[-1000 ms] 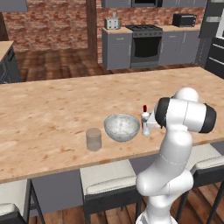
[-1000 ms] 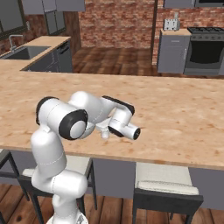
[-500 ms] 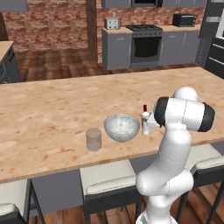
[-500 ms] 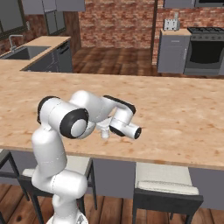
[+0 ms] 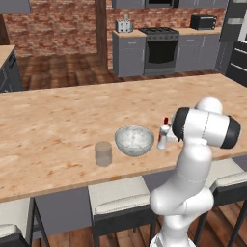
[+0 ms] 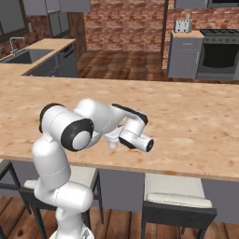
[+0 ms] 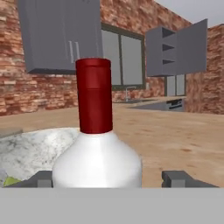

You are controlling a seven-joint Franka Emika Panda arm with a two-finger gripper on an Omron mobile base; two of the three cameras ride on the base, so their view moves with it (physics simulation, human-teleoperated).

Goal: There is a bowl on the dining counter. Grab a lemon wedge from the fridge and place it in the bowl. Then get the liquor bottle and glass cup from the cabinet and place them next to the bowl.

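Liquor bottle (image 7: pixel 97 157) upright on the dining counter (image 5: pixel 53 120), just right of the bowl (image 5: pixel 134 140), between spread fingers (image 7: pixel 178 178).

Mostly visible in the left base view beside the white arm, with red cap and white body (image 5: pixel 163 136) in plain sight beside the bowl; glass cup (image 5: pixel 103 154) plain to see on the bowl's other side, near it. From the right base view, bowl, cup and bottle all blocked by the arm's elbow and forearm. Up close in the hand view: gripper (image 7: pixel 111 179) released, a gap visible on the right side between tip and bottle, the left tip harder to judge; a bit of yellow-green in the bowl (image 7: pixel 9 180), cut off at the edge.
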